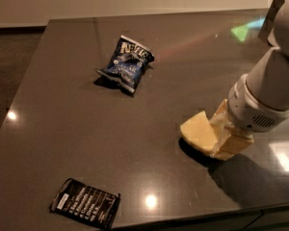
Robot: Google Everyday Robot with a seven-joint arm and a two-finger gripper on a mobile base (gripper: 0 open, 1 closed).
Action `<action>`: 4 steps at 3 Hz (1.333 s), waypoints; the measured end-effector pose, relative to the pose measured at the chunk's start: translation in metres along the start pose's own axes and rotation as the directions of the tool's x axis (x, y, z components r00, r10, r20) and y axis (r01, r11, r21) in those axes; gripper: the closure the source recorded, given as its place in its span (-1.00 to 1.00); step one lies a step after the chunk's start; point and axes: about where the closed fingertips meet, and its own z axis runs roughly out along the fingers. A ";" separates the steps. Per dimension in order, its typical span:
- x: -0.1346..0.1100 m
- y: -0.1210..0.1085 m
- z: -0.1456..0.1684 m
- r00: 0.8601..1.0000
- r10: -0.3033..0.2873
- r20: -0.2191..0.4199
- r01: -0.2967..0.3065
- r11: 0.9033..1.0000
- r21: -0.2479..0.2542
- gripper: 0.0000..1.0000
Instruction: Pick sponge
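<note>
The pale yellow sponge (196,130) is at the right front of the dark table (86,143). My gripper (222,137) comes down from the right and is shut on the sponge's right end, with one pale blocky finger (233,146) in front of it and the other behind. The sponge's left end is tilted a little off the table, with a shadow under it. Its right end is hidden by the gripper.
A blue chip bag (127,64) lies at the table's middle back. A black snack packet (85,208) lies near the front edge at the left. The table's front edge runs well below the gripper. The arm's white body (269,90) fills the right side.
</note>
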 end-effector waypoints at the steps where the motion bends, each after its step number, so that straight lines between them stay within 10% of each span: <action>1: -0.010 -0.021 -0.038 0.999 -0.033 0.043 0.034 0.999 -0.022 1.00; 4: -0.041 -0.086 -0.116 0.980 -0.071 0.188 0.077 0.997 -0.022 1.00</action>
